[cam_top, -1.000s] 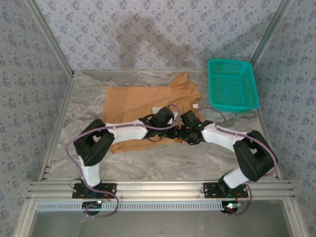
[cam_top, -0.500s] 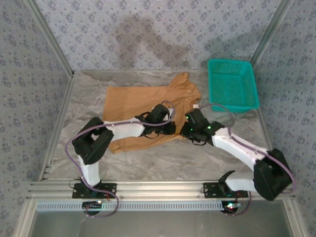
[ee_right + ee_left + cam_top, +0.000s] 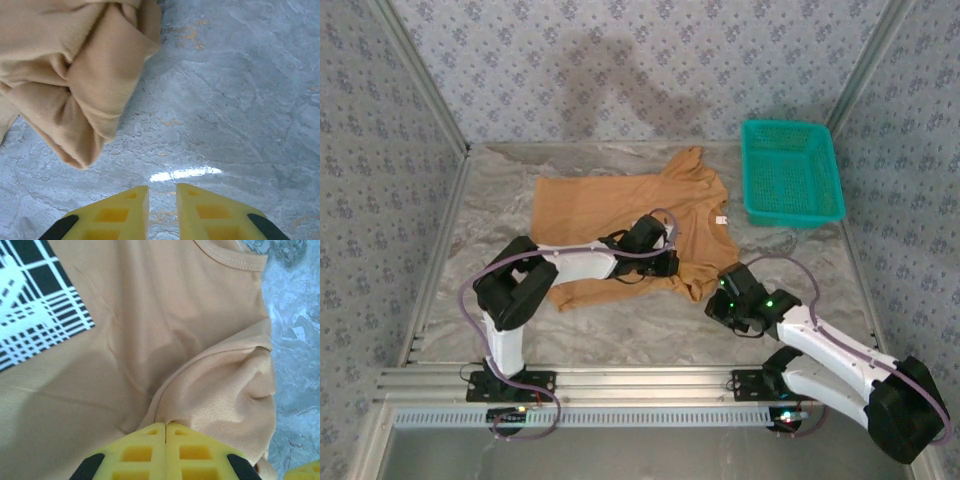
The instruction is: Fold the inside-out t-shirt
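The inside-out t-shirt (image 3: 610, 205) was found spread on the marble-patterned desk (image 3: 650, 325), with the left pincer (image 3: 166, 426) set on its near hem. In the left wrist view that pincer was clenched, its yellow fingers (image 3: 135, 452) pressed together with no gap, and a raised fold of the orange-tan cloth was drawn straight into the tips; the shirt was judged to be grasped there. Ahead and to the left of that pincer a black-and-white checked print (image 3: 35, 305) was noted on the cloth, and ahead and to the right a stitched neckband (image 3: 230, 257), with bare desk beyond it on the right. The right pincer (image 3: 162, 189) was recorded low over bare desk, its jaws slightly parted, desk surface visible between them and nothing grasped. A bunched end of the shirt was observed ahead and to the left of it, apart from the tips. In the top view a small white label (image 3: 721, 220) was noted at the shirt's edge beyond the right pincer, and a teal mesh basket (image 3: 790, 180) farther beyond it.
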